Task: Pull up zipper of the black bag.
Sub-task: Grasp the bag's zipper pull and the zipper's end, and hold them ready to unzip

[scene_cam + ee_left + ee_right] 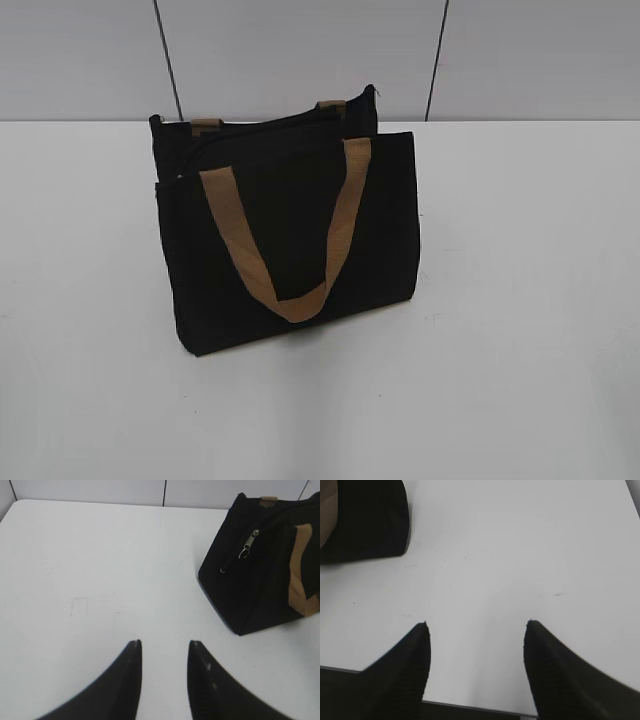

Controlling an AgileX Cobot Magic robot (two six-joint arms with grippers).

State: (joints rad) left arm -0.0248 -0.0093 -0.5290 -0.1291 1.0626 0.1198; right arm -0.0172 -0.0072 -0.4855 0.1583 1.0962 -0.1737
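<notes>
The black bag (290,240) stands upright on the white table, with a tan handle (285,235) hanging down its front. In the left wrist view the bag (260,580) is at the upper right, and its silvery zipper pull (248,545) hangs at the bag's end, near the top. My left gripper (164,642) is open and empty over bare table, well short of the bag. My right gripper (476,624) is open and empty near the table's front edge. A corner of the bag (365,520) shows at that view's upper left. Neither gripper shows in the exterior view.
The white table (520,300) stretches around the bag on all sides. A grey panelled wall (300,50) stands behind it. The table's front edge (470,707) lies just under my right gripper.
</notes>
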